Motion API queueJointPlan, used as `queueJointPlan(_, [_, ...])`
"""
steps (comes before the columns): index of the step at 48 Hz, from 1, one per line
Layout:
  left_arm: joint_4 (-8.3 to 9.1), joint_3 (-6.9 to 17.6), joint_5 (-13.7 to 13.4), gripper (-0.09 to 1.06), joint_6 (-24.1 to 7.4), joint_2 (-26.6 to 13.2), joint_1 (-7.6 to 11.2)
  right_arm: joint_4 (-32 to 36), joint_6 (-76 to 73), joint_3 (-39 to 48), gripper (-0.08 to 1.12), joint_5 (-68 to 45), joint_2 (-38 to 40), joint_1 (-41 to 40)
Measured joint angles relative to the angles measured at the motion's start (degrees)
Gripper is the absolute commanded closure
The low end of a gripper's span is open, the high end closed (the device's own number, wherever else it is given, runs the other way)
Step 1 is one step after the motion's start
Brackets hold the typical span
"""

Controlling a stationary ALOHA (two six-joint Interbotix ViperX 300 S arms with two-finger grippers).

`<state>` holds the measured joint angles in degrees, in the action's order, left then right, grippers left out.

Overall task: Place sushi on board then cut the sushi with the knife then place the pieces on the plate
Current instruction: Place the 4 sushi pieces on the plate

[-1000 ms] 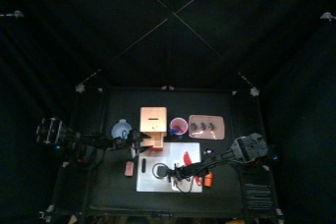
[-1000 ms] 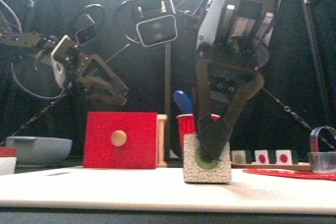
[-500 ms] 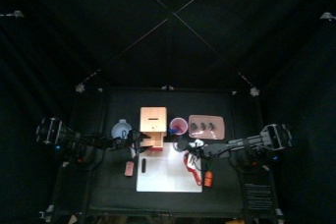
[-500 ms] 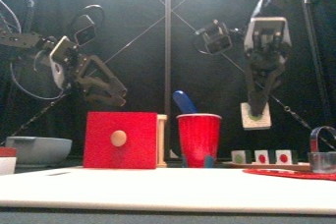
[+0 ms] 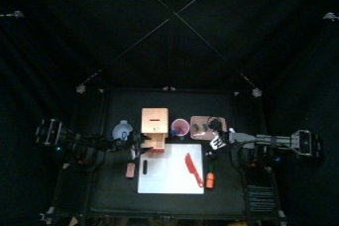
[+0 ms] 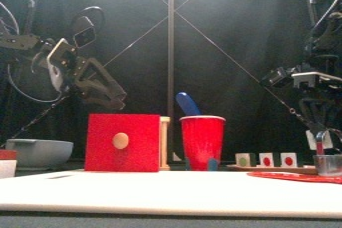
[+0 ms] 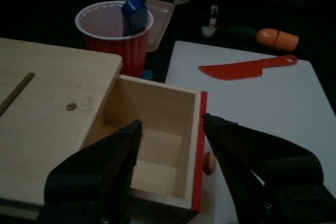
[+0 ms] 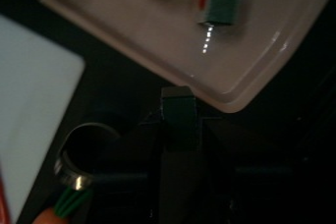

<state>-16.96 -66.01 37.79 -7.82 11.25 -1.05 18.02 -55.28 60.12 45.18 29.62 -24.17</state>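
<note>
Right wrist view gives you the clearest look at the working hand: the right gripper [image 8: 179, 149] has its jaws pinched together on one dark green sushi piece [image 8: 178, 110], and nothing else is in its grasp. You can see the piece held just at the rim of the pink tray [image 8: 269, 51], by one corner; whether it touches the tray you cannot tell from these views. In the front view the other cut pieces [image 6: 266, 159] stand in a row of three on the tray, with the right arm coming down at the far right beside them. A round metal cutter [image 8: 79, 159] lies on the table near the held piece, and next to it an orange toy carrot [image 5: 208, 180] rests just beside the white cutting board [image 5: 162, 175]. The red knife [image 5: 189, 162] lies flat on that board, apart from both hands. Your left gripper [image 7: 184, 159] hangs with its jaws spread wide and holds nothing, poised over the open drawer of the wooden box [image 7: 53, 81]. To the right of the box, the red cup [image 7: 105, 27] stands upright with the blue knife [image 7: 133, 10] in it.
</note>
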Motion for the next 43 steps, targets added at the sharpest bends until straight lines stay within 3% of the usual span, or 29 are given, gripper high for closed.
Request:
queueJointPlan(13, [0.0, -1.14, 0.0, 0.08, 0.26, 1.58, 0.09, 6.94, -0.97, 2.81, 0.47, -8.53, -3.43, -11.78])
queueJointPlan(28, [-0.09, -1.32, 0.0, 0.08, 0.35, 3.43, 0.18, 7.21, -1.05, 4.48, 0.25, -12.57, -4.83, -12.83])
queueJointPlan(43, [-0.09, -1.32, 0.0, 0.08, 0.35, 3.87, 0.26, 7.21, -0.88, 2.9, 0.25, -6.77, -1.93, -12.48])
